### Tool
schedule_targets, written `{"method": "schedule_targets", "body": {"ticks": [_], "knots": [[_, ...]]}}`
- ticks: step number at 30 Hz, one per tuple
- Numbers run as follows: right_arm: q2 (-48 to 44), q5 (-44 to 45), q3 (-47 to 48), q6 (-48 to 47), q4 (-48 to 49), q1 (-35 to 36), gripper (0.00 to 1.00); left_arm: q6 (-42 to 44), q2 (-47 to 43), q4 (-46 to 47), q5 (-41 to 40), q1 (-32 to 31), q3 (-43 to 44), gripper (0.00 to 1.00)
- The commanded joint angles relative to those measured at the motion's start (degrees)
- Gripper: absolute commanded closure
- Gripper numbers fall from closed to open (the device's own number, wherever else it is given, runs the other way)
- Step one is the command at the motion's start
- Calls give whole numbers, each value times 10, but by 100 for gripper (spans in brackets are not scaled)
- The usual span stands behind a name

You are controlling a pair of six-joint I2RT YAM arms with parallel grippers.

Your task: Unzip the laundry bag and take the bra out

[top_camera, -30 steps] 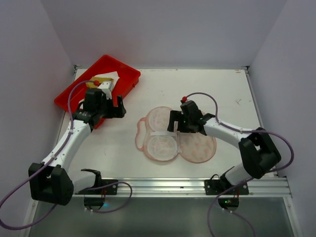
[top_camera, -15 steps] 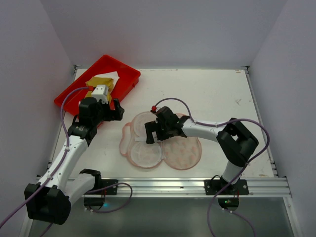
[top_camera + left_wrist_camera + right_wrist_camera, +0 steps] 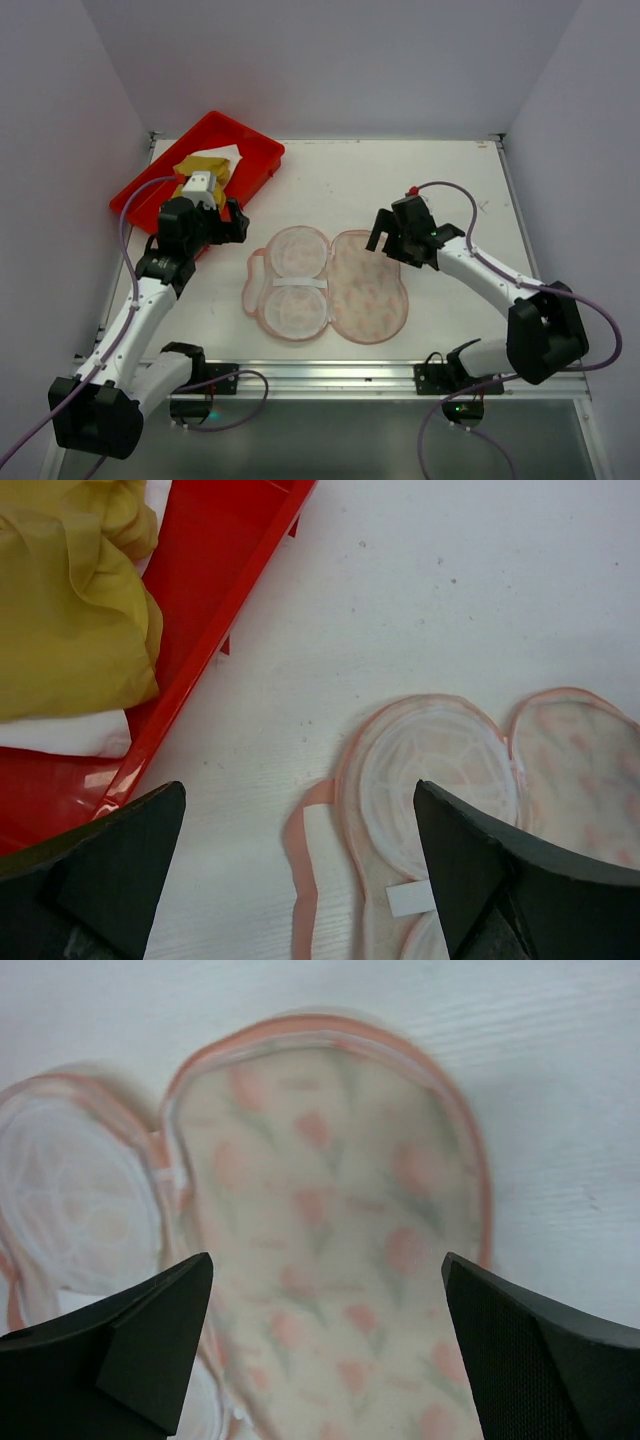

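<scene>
The laundry bag (image 3: pixel 325 285) is being shown open flat at the near edge of the counter (image 3: pixel 400 175); the left pincer (image 3: pixel 236 222) and right pincer (image 3: pixel 392 248) are being held spread.

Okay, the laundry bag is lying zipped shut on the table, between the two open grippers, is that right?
Not quite. The laundry bag is not zipped shut: the top external view shows it unzipped and spread open in two halves. The rest holds: it lies on the table, between the open left gripper and the open right gripper.
</scene>
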Motion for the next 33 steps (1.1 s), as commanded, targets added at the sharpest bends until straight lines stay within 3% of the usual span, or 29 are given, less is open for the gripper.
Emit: {"method": "schedule_targets", "body": {"ticks": [1,15,20,24,28,33], "knots": [[-18,35,-49,52,-49,-22,1,10,-8,28,-8,2,-4,0],[26,32,-100,121,-50,-41,17,14,-12,27,-3,2,-8,0],[38,27,-91,118,-46,-41,28,15,-16,26,-2,2,-9,0],[43,18,-85,108,-49,-41,45,16,-17,27,-4,2,-9,0],[46,-9,-86,99,-35,-41,73,17,-15,27,-3,2,-10,0],[45,-21,-101,83,-11,-41,100,18,-19,28,-5,2,-12,0]]}}
